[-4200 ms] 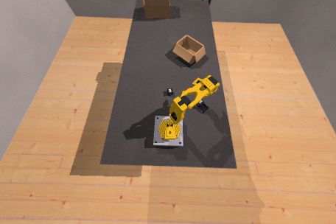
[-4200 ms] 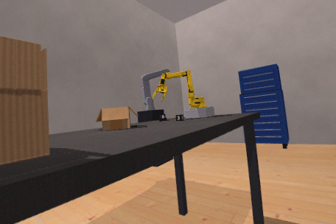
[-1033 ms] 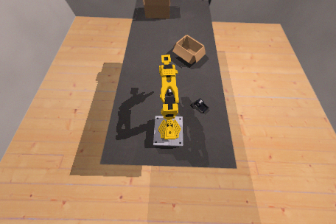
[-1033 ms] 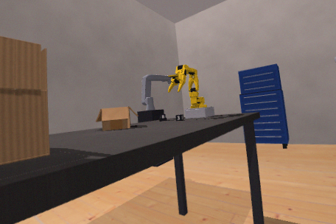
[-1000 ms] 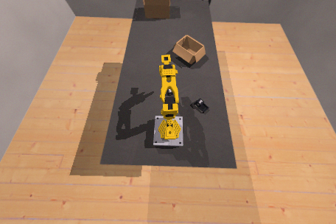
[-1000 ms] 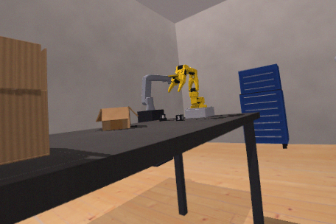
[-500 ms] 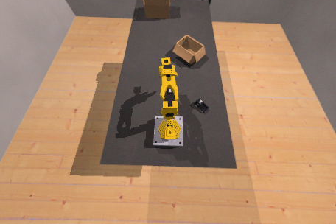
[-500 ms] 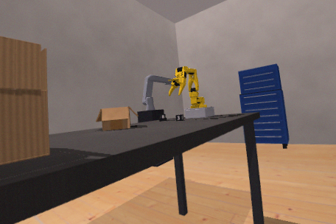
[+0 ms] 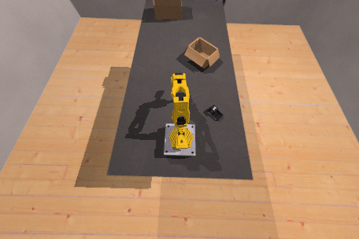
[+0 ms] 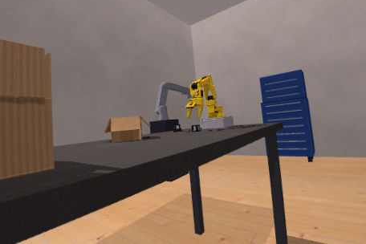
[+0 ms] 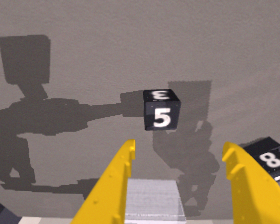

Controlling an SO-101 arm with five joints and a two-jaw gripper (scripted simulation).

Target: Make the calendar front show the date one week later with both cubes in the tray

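- The loose cube (image 10: 195, 128) (image 11: 161, 116) lies flat on the desk (image 9: 157, 49) (image 10: 160, 150) (image 11: 91, 150), outside the tray; from overhead the arm hides it. I place it ahead of the base, well in from the left and right edges.
- It is black with white digits: the wrist view gives me a big 5 on what I take for its top and a 3, tipped over, on a side beyond.
- My gripper (image 10: 194, 117) (image 11: 179, 145) is about a third open, with nothing between its fingers; it hangs above the desk, pointing down near that cube.
- I judge the step in hand to be lining up for a grasp of the loose cube. Next I would centre it between the fingers, lower, then close on two opposite sides; a crooked grip could twist it.
- The tray (image 9: 216, 113) (image 10: 178, 129) sits nearer the right edge than the base does, towards the near right corner. An 8 shows on the black block there; I can't read the front or the month.
- I can't yet settle which digits the new date needs, so I'd check the front before choosing a turn.
- Farther out, the small carton (image 9: 190, 54) (image 10: 120, 124) stands towards the right edge, well apart from the work.
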